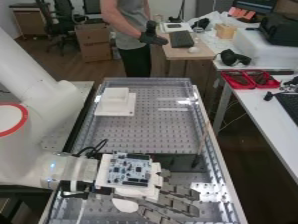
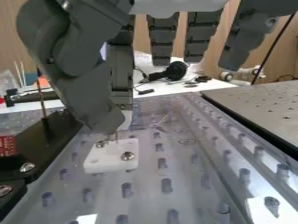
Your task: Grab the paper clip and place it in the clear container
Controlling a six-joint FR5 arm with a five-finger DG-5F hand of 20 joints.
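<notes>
In the high view the hand (image 1: 178, 192) is over the near part of the perforated bench, its fingers straight and spread. In the wrist view the hand (image 2: 80, 65) has its thumb low over a small white block (image 2: 100, 161) with screws, and its fingers stand apart. A thin metal piece (image 2: 114, 135) rises beside the thumb's tip; I cannot tell if it is the paper clip or whether it touches. Faint thin outlines lie on the clear surface beyond the block. I cannot make out the clear container for certain.
A black block (image 1: 178, 161) with a thin upright stick (image 1: 201, 142) crosses the bench beyond the hand. A stepped white block (image 1: 115, 102) sits at the far left. Raised clear edges (image 1: 216, 145) line the bench. Red trays (image 1: 249, 79) stand on the right table (image 1: 266, 112).
</notes>
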